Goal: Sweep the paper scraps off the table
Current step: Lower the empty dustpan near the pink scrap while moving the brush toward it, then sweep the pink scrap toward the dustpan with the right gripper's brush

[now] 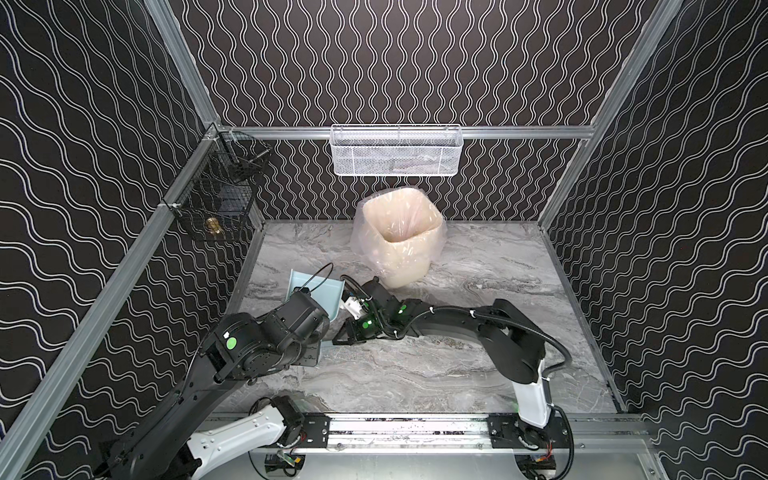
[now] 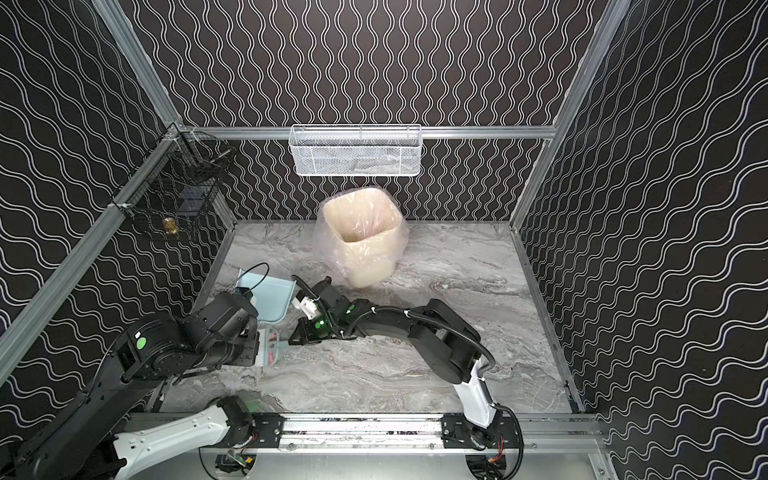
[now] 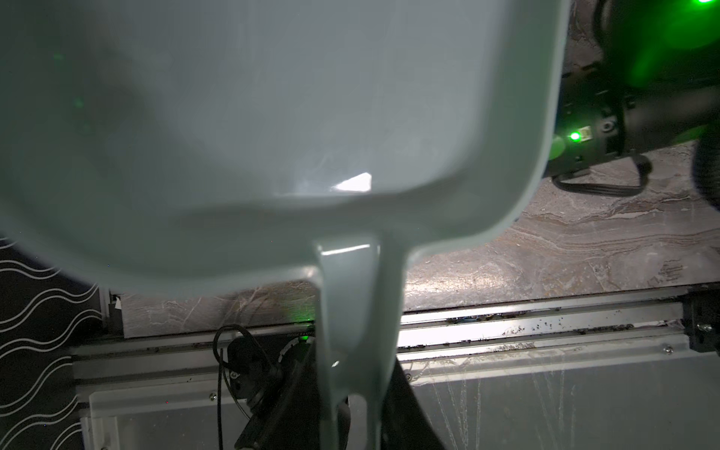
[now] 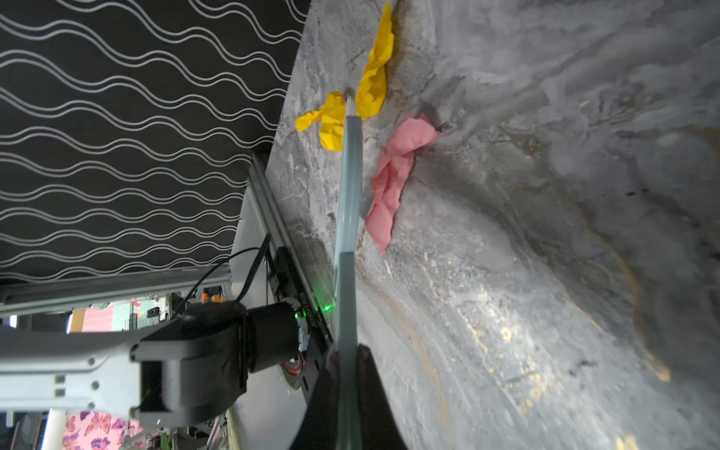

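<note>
At bottom of right wrist frame: right claw [image 4: 346, 383] clamped tight on brush [image 4: 348, 202] handle. Shaft runs straight up frame, bristles at far end. Paper scraps [image 4: 391, 175] on table [image 4: 565, 253]: pink just right of shaft, yellow scrap [image 4: 374, 78] at bristle tip. Right forearm low, stretched across middle. Left claw [image 3: 346, 405] closed round dustpan [image 3: 272, 117] handle. In a top view paper scraps [image 2: 272, 345] sit lower left of centre, between both claws, pan just above them in frame. Likely next: sweep toward pan.

The dustpan [image 3: 233, 117] fills most of the view, pale blue and blurred. Its handle [image 3: 350, 311] runs back between the dark fingers [image 3: 405, 413] of the left gripper [image 3: 350, 424], clamped there. Past it lie the table [image 3: 565, 241], a rail [image 3: 526, 327] and the right arm [image 3: 623, 109], glowing green.
</note>
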`<state>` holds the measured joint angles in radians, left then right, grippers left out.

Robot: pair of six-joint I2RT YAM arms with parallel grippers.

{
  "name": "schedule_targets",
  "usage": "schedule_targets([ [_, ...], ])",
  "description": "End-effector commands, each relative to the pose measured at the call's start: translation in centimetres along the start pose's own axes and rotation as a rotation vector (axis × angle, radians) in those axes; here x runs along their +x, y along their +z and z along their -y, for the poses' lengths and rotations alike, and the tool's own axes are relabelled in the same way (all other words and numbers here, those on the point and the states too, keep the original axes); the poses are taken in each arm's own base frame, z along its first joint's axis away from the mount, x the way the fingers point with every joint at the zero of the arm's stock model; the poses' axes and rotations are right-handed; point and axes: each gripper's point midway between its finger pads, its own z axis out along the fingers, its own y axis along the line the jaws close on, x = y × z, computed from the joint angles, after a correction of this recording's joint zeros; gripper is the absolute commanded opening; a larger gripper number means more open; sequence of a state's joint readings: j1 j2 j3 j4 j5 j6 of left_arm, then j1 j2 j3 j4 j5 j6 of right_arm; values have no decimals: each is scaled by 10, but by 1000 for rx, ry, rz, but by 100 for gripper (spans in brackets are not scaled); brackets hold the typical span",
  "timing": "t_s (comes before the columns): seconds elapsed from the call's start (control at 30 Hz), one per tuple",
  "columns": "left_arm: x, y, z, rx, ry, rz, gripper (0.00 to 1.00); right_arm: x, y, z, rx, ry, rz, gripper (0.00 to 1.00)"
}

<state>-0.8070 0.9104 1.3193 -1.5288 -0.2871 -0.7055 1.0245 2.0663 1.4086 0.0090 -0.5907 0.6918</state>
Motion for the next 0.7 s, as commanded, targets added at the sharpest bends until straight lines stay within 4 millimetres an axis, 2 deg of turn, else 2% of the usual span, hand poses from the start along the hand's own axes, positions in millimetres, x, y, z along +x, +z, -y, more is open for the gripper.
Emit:
schedule_targets([
  [0.0,-3,1,3,11,-24,11,0,-3,7,7,21,51,-2,0],
  [0.17,-2,5,5,13,-21,5,0,11,1,27,108,101,-28,0],
  [0.3,0,8,7,18,-17,-4,0,26,-17,44,160,162,-50,0],
  [0.47,4,16,14,34,13,-40,0,45,-54,67,241,226,-68,0],
  [0.67,15,36,36,108,56,-112,0,72,-112,91,319,290,-82,0],
])
